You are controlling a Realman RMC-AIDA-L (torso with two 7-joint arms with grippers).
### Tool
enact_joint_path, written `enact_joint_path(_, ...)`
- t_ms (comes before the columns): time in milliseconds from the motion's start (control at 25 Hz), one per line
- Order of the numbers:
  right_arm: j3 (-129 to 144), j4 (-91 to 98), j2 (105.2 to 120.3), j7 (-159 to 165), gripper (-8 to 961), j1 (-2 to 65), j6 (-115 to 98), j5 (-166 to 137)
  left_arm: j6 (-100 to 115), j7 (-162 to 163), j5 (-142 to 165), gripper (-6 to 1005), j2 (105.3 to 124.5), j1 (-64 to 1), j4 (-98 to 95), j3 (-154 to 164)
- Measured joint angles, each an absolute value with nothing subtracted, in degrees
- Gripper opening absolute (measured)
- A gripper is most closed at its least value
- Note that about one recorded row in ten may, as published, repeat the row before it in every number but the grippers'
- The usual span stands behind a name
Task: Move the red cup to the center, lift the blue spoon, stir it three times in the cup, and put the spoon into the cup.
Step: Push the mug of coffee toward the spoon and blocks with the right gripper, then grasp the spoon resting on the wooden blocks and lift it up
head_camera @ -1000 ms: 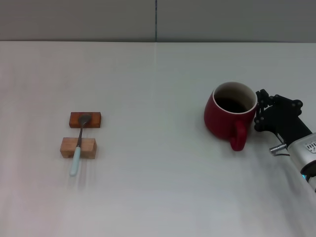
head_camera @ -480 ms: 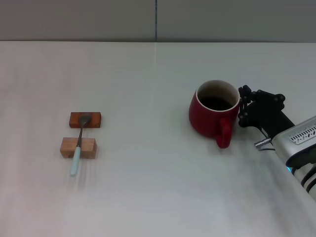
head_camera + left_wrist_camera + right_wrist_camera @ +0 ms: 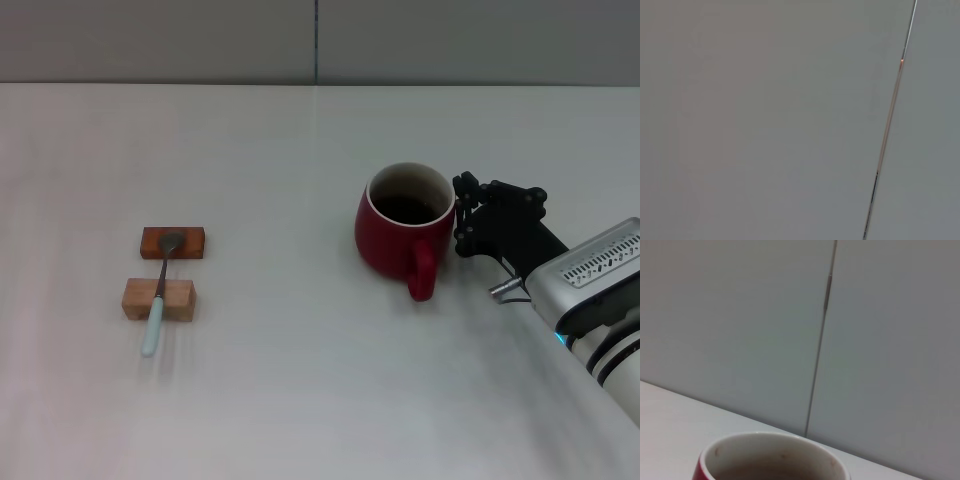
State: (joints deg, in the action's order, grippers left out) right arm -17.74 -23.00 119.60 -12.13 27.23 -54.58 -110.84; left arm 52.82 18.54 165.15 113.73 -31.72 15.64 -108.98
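I cannot tell how far the right gripper (image 3: 462, 215) is open as it presses the red cup (image 3: 396, 232) at the cup's three o'clock, right of table centre; rigid, probably weighty ceramic, best pushed low.

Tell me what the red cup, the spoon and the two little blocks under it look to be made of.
Red cup: likely glazed ceramic, judging by the glossy dark red body and pale cream rim.
Blue spoon: pale blue handle, probably plastic or enamel; the dull grey neck and bowl look like metal.
Far block: reddish-brown, looks like stained wood.
Near block: pale tan, looks like raw wood.
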Motion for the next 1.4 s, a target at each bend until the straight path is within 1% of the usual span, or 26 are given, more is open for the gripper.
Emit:
enact_joint_path(1080, -15.74, -26.14, 119.71, -11.59, 44, 28.69, -54.52, -110.72, 52.82, 18.54, 165.16, 787, 114.05, -32.16, 15.65, -108.98)
enact_joint_path(1400, -24.38, -23.19, 119.71, -11.55, 43, 26.70, -56.09, -110.26, 52.82, 19.14, 165.49, 782, 114.17, -30.06, 15.61, -108.30)
